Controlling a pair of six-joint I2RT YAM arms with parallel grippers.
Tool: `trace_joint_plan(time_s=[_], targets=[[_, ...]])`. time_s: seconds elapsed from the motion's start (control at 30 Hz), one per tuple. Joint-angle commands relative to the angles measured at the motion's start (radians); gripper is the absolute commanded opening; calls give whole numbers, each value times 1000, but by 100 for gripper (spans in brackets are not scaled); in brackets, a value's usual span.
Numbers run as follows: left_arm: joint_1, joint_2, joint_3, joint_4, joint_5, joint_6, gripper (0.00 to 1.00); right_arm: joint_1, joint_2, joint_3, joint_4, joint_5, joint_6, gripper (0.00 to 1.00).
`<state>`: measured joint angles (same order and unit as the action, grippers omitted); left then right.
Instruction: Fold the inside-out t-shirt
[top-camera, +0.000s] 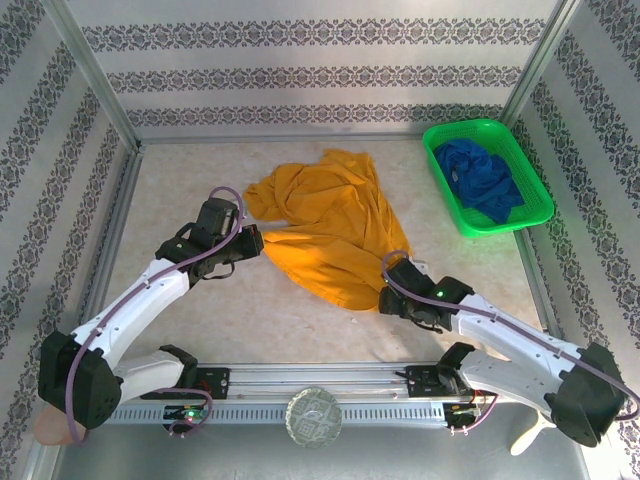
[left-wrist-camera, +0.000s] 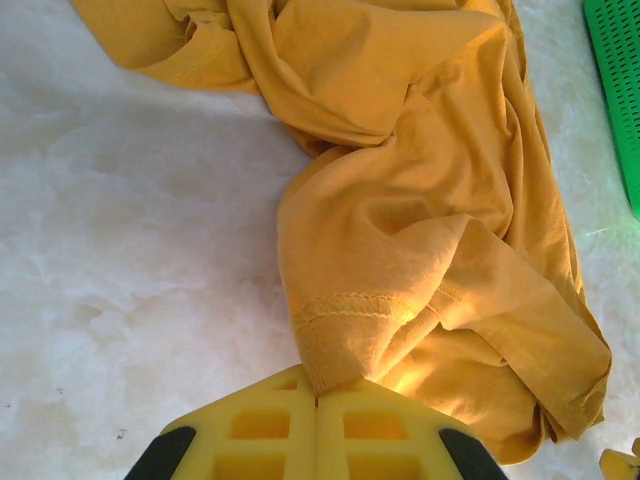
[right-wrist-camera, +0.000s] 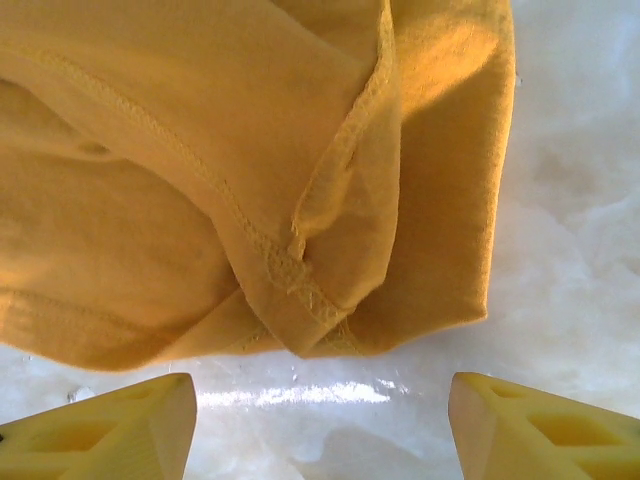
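Pinching a stitched hem of the inside-out t-shirt (top-camera: 325, 235), the left gripper (top-camera: 250, 240) sits at the garment's left edge, jaws clenched on the cloth. In the overhead view the wrist body hides the point of grip. The left wrist view resolves it: the yellow fingers (left-wrist-camera: 260, 430) meet with the hem fold caught between their tips. From there the mustard shirt (left-wrist-camera: 420, 200) spreads away in crumpled folds over the pale table (left-wrist-camera: 130, 280). The shirt lies bunched at the table's centre, narrowing toward the near edge.

At its near right corner stands the right gripper (top-camera: 385, 298), jaws released and spread wide. The right wrist view adds what the overhead camera cannot show: a seamed corner of the shirt (right-wrist-camera: 200, 150) lies just ahead of the two fingers (right-wrist-camera: 130, 425), touching neither, with bare table in the gap between them.

Farther right, apart from the shirt, a green basket (top-camera: 443, 185) holds a dark blue garment (top-camera: 480, 180). The basket's mesh wall (left-wrist-camera: 615, 90) also appears at the right edge of the left wrist view.
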<state>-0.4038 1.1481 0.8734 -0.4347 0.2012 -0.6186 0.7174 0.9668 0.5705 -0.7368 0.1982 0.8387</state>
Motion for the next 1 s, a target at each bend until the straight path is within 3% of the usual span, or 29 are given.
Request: trace_joint_plan(time_s=[0.0,0.17,0.27,0.4,0.47,0.57,0.7,0.83,0.97], targets=[[12,-28,-23,-21,-9,-16,0,-47,30,-13,70,12,-3,68],[14,-38,-25,-18,-1,-21,0,-121,101,-29,159,-49,-39,64],[14,-41,-25,-16,1,-22,0,-139,156,-21,200,-87,-55,57],[17,-47,-19,-15,0,-25,0,-152,197,-8,236,-140,-73,23],[28,-48,-17,-13,8,-32,0,-168,190,2,240,-170,-84,0],[97,-56,-3,8,58,-44,0,-234,129,47,227,-232,-110,0],[282,-20,135,20,161,-35,0,-409,41,232,200,-386,-149,0],[426,122,462,-31,253,-25,0,-582,111,577,179,-631,-165,0],[493,228,815,-99,294,-64,0,-676,193,940,172,-765,-97,0]])
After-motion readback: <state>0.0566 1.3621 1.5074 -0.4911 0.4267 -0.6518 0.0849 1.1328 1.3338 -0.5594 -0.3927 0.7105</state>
